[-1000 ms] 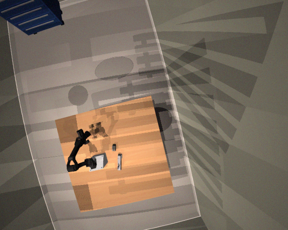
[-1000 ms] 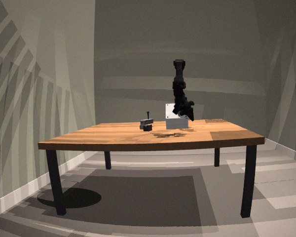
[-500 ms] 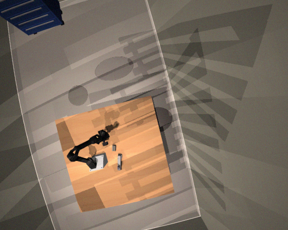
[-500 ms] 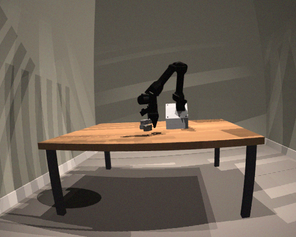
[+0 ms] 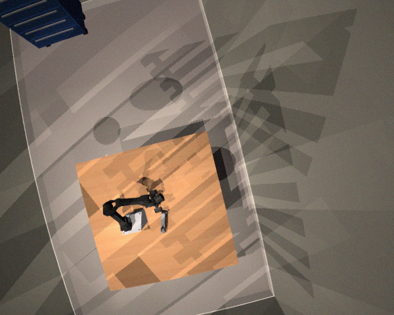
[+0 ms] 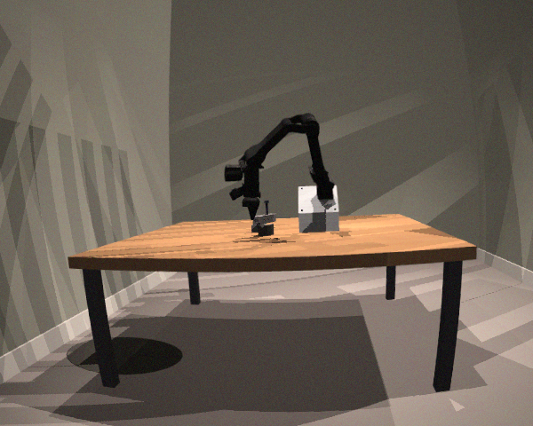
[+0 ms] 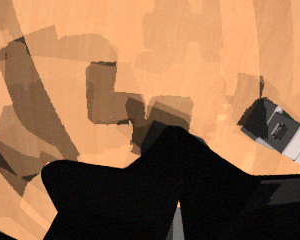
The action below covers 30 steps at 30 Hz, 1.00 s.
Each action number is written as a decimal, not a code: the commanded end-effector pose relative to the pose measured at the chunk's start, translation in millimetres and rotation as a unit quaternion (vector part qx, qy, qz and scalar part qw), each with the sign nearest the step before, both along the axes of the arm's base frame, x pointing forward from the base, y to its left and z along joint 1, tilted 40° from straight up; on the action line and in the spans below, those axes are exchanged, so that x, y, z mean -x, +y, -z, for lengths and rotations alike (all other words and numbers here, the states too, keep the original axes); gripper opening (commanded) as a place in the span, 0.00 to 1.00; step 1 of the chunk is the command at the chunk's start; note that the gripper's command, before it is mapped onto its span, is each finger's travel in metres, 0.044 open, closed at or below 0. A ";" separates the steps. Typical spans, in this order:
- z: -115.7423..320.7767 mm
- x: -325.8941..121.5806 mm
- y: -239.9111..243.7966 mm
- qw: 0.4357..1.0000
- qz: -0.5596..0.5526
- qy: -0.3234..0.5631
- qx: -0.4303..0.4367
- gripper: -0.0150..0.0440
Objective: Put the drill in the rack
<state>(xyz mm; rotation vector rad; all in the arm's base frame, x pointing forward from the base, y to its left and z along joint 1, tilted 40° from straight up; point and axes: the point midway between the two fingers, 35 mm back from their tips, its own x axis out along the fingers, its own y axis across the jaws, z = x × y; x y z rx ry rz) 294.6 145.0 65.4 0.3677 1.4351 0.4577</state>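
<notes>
My gripper (image 5: 159, 199) (image 6: 253, 216) (image 7: 173, 131) is shut and empty, pointing down low over the table. A small dark block (image 6: 267, 229) stands by the fingertips; the gripper and wrist cover it in the overhead view. A long grey piece (image 5: 163, 222) (image 6: 266, 217) (image 7: 295, 143) lies just beyond it, to the right in the wrist view. A thin upright post (image 6: 266, 209) with a wider top rises above them. Which parts are the drill, key and rack is too small to tell. Whether the fingertips touch the block is hidden.
The white and grey base box (image 5: 135, 222) (image 6: 318, 222) of the arm stands beside the long grey piece. The wooden table (image 5: 203, 251) (image 6: 275, 264) carries everything, with long shadows across it. A blue drawer cabinet (image 5: 51, 25) stands on the floor away from the table.
</notes>
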 end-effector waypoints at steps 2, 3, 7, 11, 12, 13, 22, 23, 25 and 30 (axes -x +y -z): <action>26.7 -12.2 -53.0 0.999 0.017 0.030 0.015 0.25; 32.3 -13.4 -66.0 0.999 0.021 0.037 0.016 0.25; 53.7 -12.3 -117.6 0.997 0.040 0.066 0.010 0.25; 73.7 -3.1 -169.0 0.993 0.072 0.094 -0.016 0.25; 78.4 0.7 -181.2 0.991 0.081 0.100 -0.025 0.25; 83.1 5.1 -193.1 0.990 0.089 0.106 -0.034 0.25; 101.2 30.4 -240.6 0.980 0.135 0.123 -0.073 0.25; 101.7 30.5 -240.3 0.980 0.134 0.123 -0.074 0.25; 103.6 30.4 -239.3 0.981 0.132 0.122 -0.077 0.25; 110.0 28.6 -234.4 0.981 0.129 0.120 -0.081 0.25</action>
